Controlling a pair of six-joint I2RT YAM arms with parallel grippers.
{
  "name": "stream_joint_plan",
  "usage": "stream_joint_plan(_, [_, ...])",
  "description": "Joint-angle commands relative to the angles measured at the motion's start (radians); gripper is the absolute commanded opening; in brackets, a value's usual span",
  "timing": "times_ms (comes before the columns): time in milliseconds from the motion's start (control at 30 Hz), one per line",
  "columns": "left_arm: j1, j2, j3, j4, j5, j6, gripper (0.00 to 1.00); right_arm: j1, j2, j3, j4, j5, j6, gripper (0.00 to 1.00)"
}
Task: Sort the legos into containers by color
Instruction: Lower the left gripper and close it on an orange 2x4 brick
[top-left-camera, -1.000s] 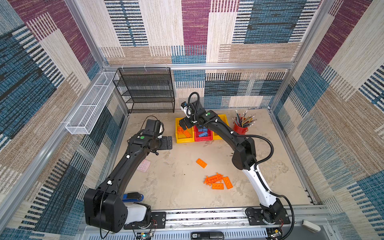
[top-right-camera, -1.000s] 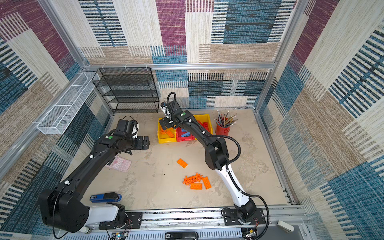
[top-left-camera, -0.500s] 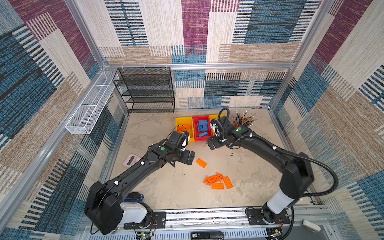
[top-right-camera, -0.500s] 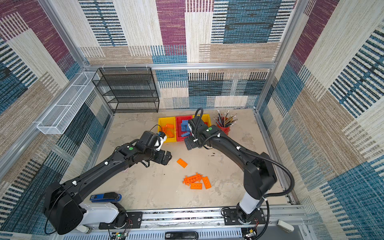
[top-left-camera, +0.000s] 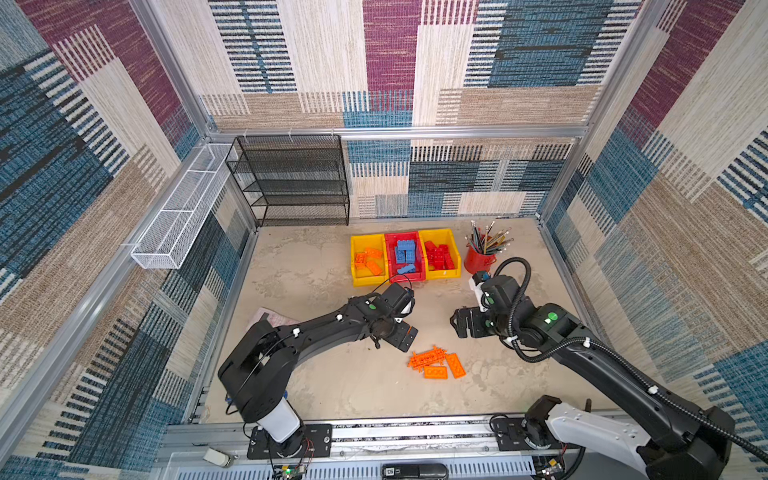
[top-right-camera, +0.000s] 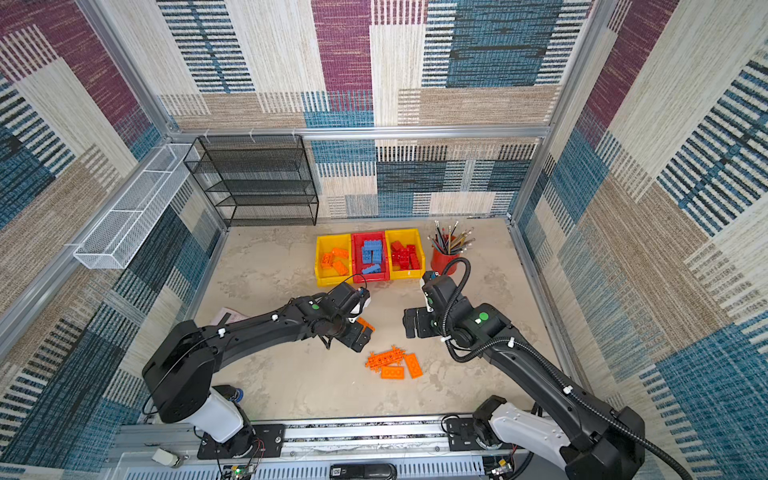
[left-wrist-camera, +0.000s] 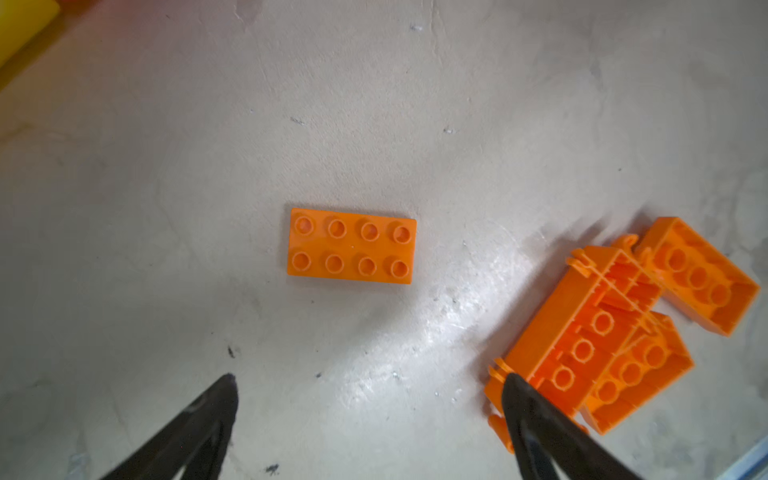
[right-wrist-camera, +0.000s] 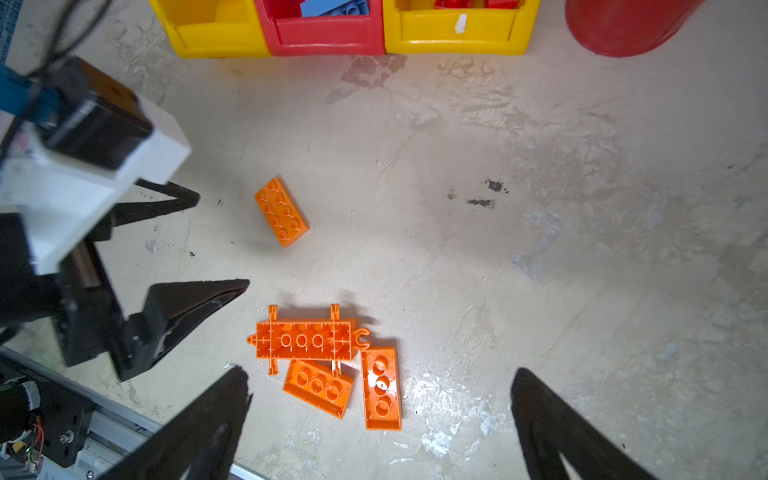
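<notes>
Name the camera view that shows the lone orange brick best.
The left wrist view: the lone orange brick lies centred, studs up, unblocked. The right wrist view shows it smaller and angled. In both top views the left arm hides most of it.

Reaches from the near left corner of the table toward its middle with the left arm, wrist bent down; holds the left gripper low over the surface, pointing down, jaws spread wide, nothing between them. Reaches from the near right corner with the right arm; holds the right gripper higher, tilted down toward the middle, jaws likewise wide and empty; faces the left gripper across a gap.
</notes>
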Motion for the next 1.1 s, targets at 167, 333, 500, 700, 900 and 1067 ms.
stream_joint_plan(167, [-0.002,0.135,0.118,0.011,-0.101,0.065,0.97,0.001,-0.047,0.008,-0.068,0.039,0.06,0.99])
stream_joint_plan(333, [-0.001,0.212,0.179,-0.03,-0.122,0.121,0.93,0.001,-0.035,0.024,-0.079,0.054,0.054,0.99])
stream_joint_plan(500, [-0.001,0.222,0.155,0.001,-0.105,0.123,0.9,0.001,-0.002,0.046,-0.076,0.059,0.037,0.99])
stream_joint_plan(700, [-0.001,0.245,0.152,0.019,-0.077,0.116,0.85,-0.001,0.008,0.056,-0.079,0.058,0.035,0.99])
stream_joint_plan(900, [0.0,0.252,0.131,0.033,-0.073,0.113,0.68,-0.001,0.013,0.074,-0.093,0.083,0.041,0.99])
stream_joint_plan(1067, [0.001,0.252,0.137,0.008,-0.097,0.108,0.51,-0.002,0.021,0.09,-0.093,0.096,0.046,0.99])
